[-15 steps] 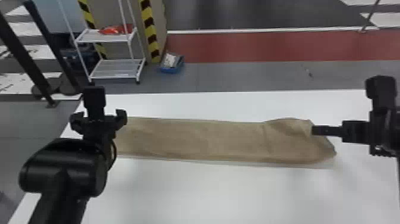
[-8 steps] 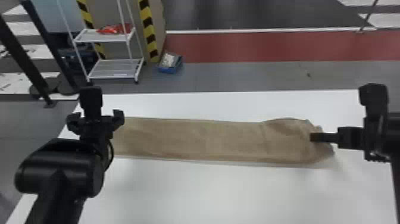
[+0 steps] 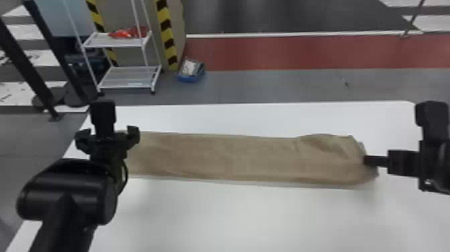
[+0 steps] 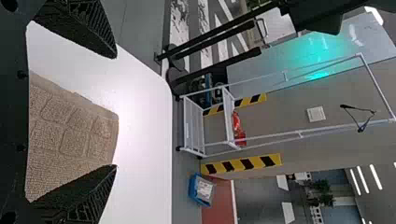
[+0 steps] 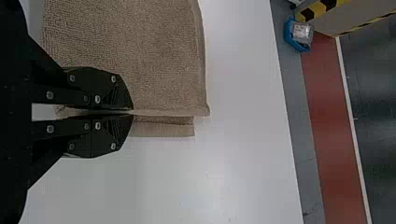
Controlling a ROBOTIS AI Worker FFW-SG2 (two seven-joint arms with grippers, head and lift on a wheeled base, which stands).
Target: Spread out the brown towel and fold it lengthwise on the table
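The brown towel [image 3: 247,159] lies as a long strip across the white table, its right end wrinkled with uneven layers. Over its left end is my left gripper [image 3: 107,134]. In the left wrist view, the towel [image 4: 70,135] shows between and beyond the spread fingers of the left gripper [image 4: 115,112], which holds nothing. At the strip's right end is my right gripper [image 3: 366,160]. From the right wrist view, the right gripper [image 5: 132,112] is shut on the end edge of the towel [image 5: 140,60], with a lower layer sticking out beside the fingers.
The white table [image 3: 234,217] has bare surface in front of and behind the towel. Beyond its far edge stand a white wire shelf [image 3: 127,78] and a blue bin [image 3: 191,72] on the floor.
The right gripper has moved down onto the towel's right end and closed. The towel's end there has shifted and creased a little. The left arm has drifted slightly left.
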